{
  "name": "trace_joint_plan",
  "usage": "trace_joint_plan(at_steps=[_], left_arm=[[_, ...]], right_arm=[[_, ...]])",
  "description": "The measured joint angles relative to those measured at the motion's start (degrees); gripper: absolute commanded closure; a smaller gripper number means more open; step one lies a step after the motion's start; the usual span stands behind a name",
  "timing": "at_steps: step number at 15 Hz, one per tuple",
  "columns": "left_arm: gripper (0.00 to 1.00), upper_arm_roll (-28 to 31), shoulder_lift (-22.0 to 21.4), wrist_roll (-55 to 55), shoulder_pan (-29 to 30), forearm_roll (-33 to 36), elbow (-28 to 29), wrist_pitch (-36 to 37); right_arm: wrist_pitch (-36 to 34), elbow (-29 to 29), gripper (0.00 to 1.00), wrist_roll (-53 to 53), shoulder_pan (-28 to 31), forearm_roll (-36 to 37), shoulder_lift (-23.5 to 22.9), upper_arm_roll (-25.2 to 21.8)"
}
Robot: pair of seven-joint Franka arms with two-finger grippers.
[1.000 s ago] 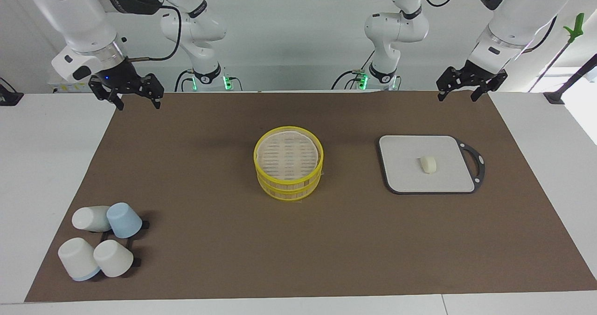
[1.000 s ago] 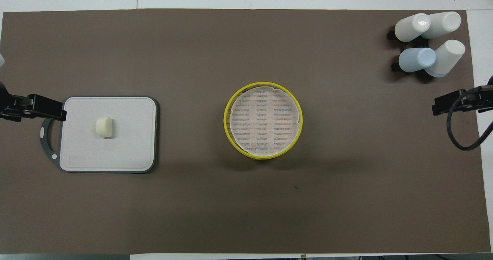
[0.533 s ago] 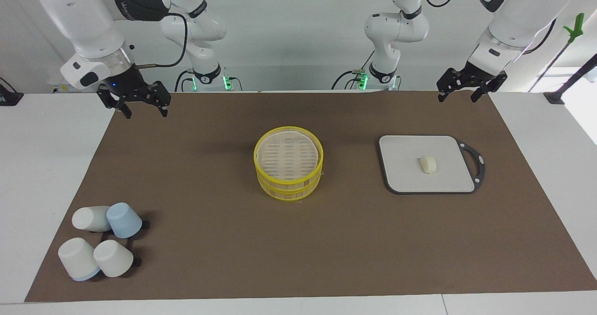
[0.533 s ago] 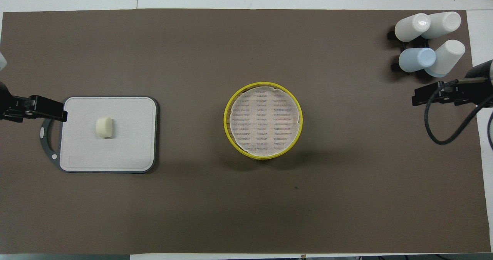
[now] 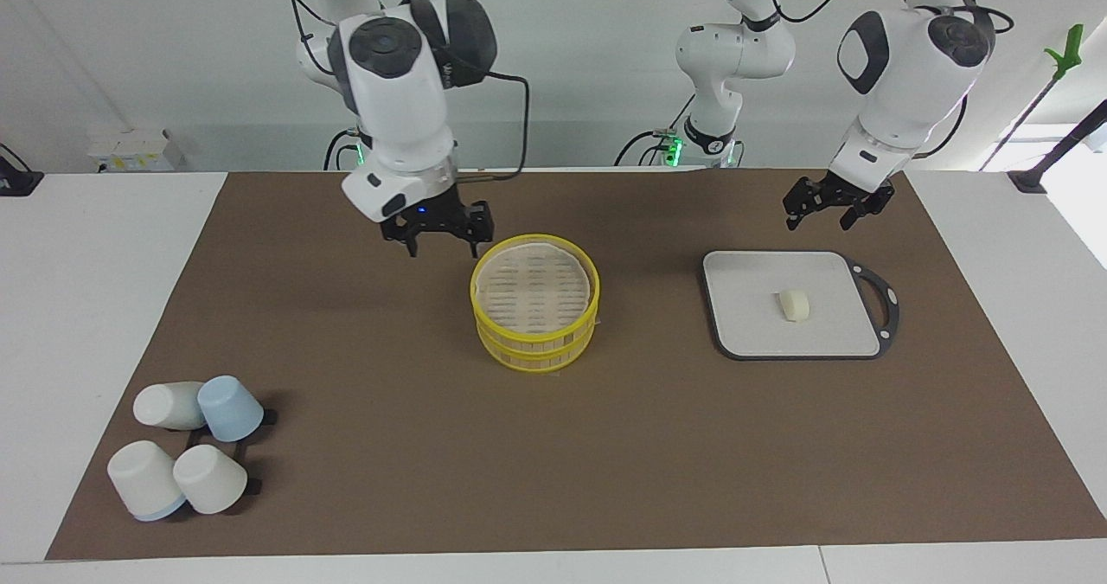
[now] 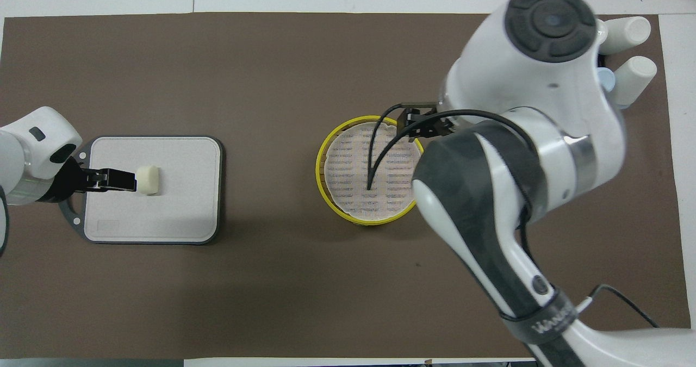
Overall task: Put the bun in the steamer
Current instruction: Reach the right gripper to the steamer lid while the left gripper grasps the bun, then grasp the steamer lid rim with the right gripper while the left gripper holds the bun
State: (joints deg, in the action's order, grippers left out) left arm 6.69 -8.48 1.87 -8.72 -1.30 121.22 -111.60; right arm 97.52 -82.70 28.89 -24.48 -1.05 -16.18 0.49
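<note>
The bun (image 5: 794, 304) lies in the middle of a grey cutting board (image 5: 752, 329); it also shows in the overhead view (image 6: 148, 180). The steamer (image 5: 534, 303), yellow-rimmed with a slatted whitish top, stands at the mat's centre and shows in the overhead view (image 6: 371, 169). My left gripper (image 5: 820, 214) is open and empty, raised over the board's edge, apart from the bun; in the overhead view it (image 6: 122, 180) appears right beside the bun. My right gripper (image 5: 441, 245) is open and empty, raised beside the steamer's rim; the arm mostly hides it in the overhead view.
Several upturned pale and light-blue cups (image 5: 186, 446) sit on a black rack at the right arm's end, farther from the robots. The cutting board has a black rim and handle (image 5: 884, 298). The brown mat (image 5: 389, 480) covers the table.
The right arm swung from its end of the table in to the steamer's rim. The left gripper came down and inward to the cutting board. Bun and steamer have not moved.
</note>
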Motion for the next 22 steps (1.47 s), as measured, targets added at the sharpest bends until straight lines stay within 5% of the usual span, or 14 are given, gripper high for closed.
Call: trace_joint_plan(at_steps=[7, 17, 19, 22], left_arm=[[0.0, 0.0, 9.75, 0.82, 0.62, 0.0, 8.66, -20.47], [0.0, -0.27, 15.32, 1.75, 2.27, -2.94, 8.66, -25.01], [0.07, -0.28, 15.34, 1.77, 2.27, -3.09, 8.66, -25.06], [0.36, -0.27, 15.34, 2.71, 2.27, -3.1, 8.66, -25.08]], right_arm=[[6.09, 5.25, 0.04, 11.71, -10.79, 0.0, -9.01, -0.05], [10.55, 8.08, 0.04, 14.52, -14.16, 0.11, -16.15, -0.14], [10.52, 7.97, 0.05, 14.52, -14.31, 0.11, -16.2, -0.14], [10.53, 7.3, 0.05, 14.52, -14.35, 0.11, -16.4, -0.14]])
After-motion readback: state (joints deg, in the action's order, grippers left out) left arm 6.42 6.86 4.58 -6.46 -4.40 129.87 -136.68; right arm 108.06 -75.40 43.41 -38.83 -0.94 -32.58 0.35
